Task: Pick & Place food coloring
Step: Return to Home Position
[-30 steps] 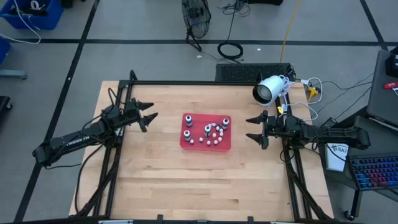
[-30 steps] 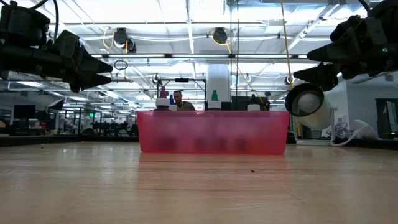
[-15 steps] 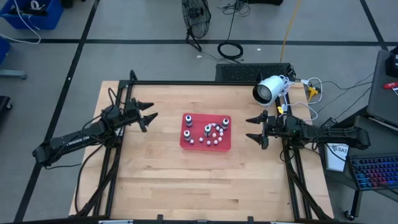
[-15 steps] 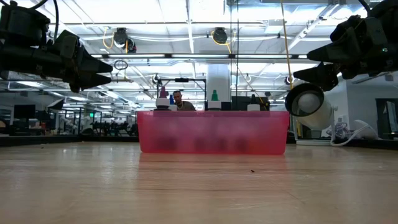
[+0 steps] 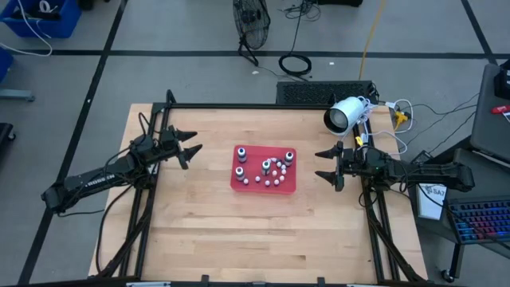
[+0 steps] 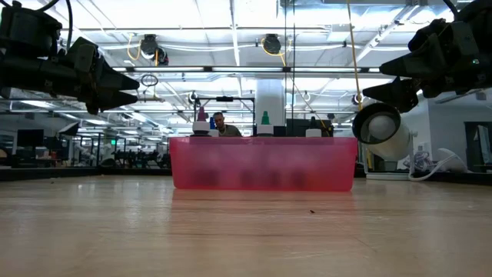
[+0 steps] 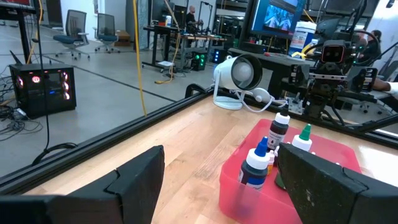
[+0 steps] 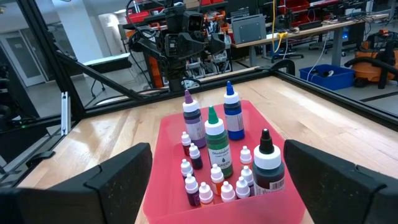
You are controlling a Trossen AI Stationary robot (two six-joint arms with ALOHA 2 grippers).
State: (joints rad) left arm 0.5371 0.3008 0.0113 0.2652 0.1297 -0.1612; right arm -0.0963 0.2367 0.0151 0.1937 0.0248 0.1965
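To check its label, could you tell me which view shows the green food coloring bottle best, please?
The right wrist view: the green bottle stands close, nearly whole in the red bin, label facing. The left wrist view shows it partly hidden; the low view only its tip; the high view only a speck.
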